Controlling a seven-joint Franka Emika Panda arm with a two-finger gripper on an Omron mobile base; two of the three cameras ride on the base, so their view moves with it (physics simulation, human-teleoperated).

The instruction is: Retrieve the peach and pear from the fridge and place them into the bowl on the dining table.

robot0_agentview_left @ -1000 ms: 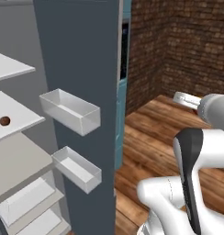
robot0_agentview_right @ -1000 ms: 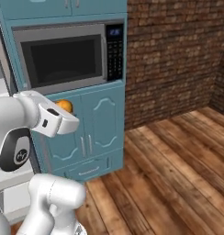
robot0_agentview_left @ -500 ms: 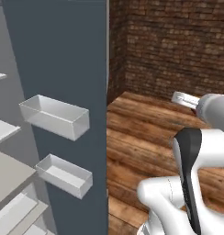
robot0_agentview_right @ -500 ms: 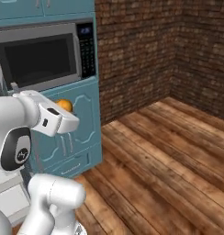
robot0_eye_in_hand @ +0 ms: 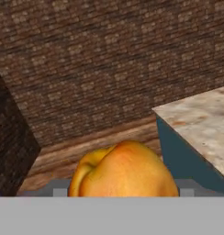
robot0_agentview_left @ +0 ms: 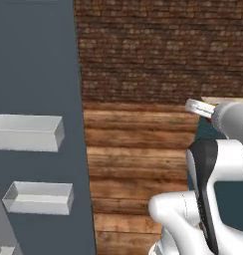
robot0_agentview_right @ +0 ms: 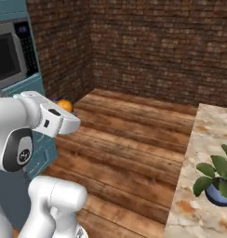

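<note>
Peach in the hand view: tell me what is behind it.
Behind the peach stand a brick wall, wooden floor and a corner of the dining table. The fruit covers the floor directly behind it.

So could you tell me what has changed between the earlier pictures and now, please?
The base has turned away from the fridge: in both base views the whole scene has slid left, the microwave cabinet is nearly out, and the dining table with its potted plant has come in. The gripper stays closed on the peach.
</note>
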